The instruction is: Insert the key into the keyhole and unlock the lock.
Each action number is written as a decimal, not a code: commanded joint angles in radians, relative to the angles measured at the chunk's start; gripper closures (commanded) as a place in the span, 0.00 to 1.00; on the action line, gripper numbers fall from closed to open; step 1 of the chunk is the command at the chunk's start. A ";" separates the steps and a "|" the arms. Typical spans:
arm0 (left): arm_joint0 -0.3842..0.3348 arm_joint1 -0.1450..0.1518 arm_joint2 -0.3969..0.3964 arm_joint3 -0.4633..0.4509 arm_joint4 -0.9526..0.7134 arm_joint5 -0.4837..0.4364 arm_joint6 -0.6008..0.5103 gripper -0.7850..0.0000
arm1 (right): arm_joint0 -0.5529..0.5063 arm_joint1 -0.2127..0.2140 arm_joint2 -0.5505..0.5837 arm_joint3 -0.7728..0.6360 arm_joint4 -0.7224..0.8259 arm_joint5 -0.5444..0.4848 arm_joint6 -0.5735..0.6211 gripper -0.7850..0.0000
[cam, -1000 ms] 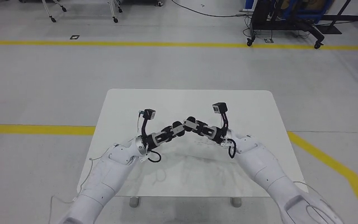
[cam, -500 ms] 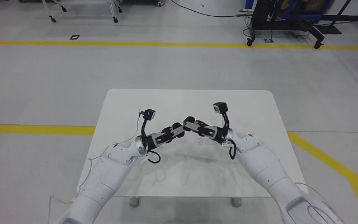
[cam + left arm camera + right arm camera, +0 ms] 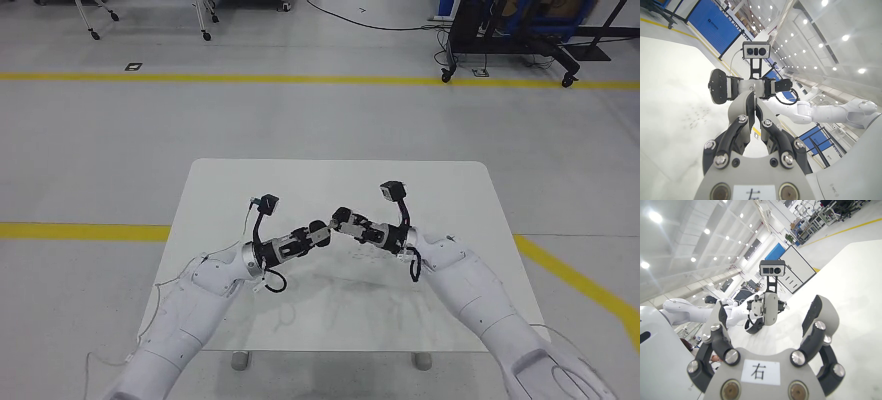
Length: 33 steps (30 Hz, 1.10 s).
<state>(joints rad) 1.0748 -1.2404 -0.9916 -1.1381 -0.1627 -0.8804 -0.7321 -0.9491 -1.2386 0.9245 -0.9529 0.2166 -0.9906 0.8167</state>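
My two grippers meet nose to nose above the middle of the white table [image 3: 450, 200]. The left gripper [image 3: 320, 233] is shut, its ribbed black pads [image 3: 751, 106] pressed together with a thin metal key between them. Its tips point straight at the palm of the right gripper [image 3: 750, 87], which faces it. The right gripper [image 3: 345, 221] is open, its two fingers spread wide. In the right wrist view the left gripper [image 3: 764, 311] stands edge-on between those spread fingers [image 3: 817, 311], a little farther off. Whether the two grippers touch I cannot tell.
The tabletop [image 3: 674, 94] under both arms is bare white with faint scuff marks. A black cable loop [image 3: 272, 283] hangs from the left forearm. A yellow floor line [image 3: 80, 231] runs past the table, and wheeled racks [image 3: 520, 40] stand far behind it.
The left arm has hardly moved. The grippers stay tip to tip, the left still shut and the right now open.
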 commanded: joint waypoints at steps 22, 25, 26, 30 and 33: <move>-0.015 0.039 0.034 -0.123 0.289 0.068 -0.154 1.00 | -0.043 0.196 0.009 -0.241 -0.282 0.028 0.041 0.61; -0.018 0.040 0.039 -0.121 0.291 0.069 -0.149 1.00 | -0.036 0.208 -0.012 -0.248 -0.266 0.025 0.038 0.64; -0.019 0.041 0.040 -0.120 0.291 0.068 -0.147 1.00 | -0.033 0.212 -0.020 -0.249 -0.262 0.025 0.038 0.64; -0.024 0.042 0.051 -0.119 0.292 0.064 -0.147 1.00 | -0.020 0.224 -0.068 -0.262 -0.245 0.032 0.045 0.63; -0.028 0.043 0.058 -0.116 0.293 0.061 -0.145 1.00 | -0.003 0.230 -0.100 -0.259 -0.234 0.032 0.045 0.65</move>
<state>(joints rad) 1.0477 -1.1976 -0.9351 -1.2555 0.1298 -0.8186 -0.8776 -0.9567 -1.0099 0.8325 -1.2137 -0.0215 -0.9566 0.8634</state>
